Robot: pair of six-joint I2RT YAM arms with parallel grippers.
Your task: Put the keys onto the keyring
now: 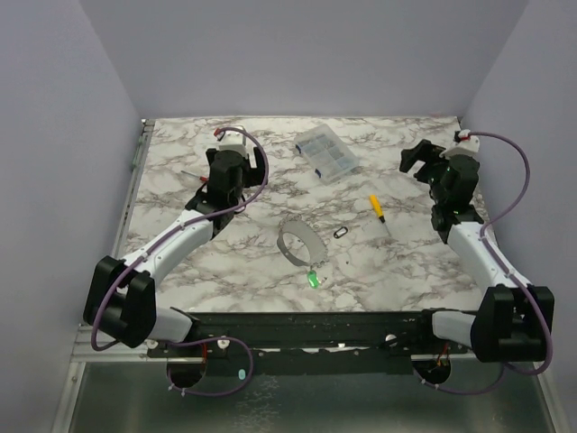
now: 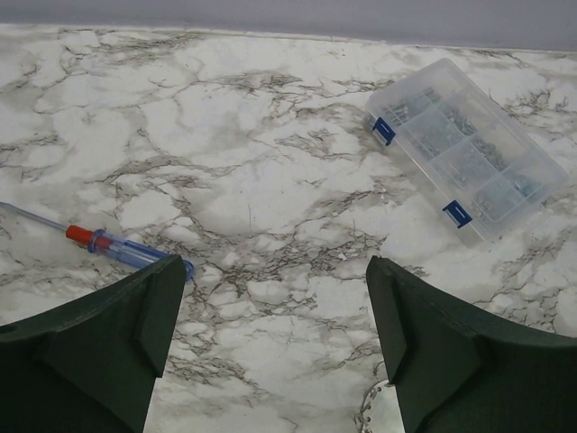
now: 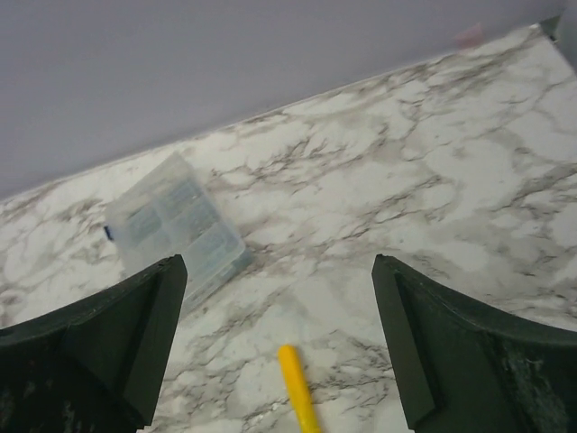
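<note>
The left gripper [image 2: 275, 281] and right gripper [image 3: 279, 271] hung wide open and empty above the far counter [image 1: 236, 263], probably poised to reach, while the keys [image 1: 315, 269] lay front-centre (beside the strap [image 1: 297, 242]), untouched.

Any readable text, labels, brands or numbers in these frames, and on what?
None can be read.
The clear parts box shows no legible label.
The green tag is too small to tell.
The yellow screwdriver and the blue screwdriver show no print.
</note>
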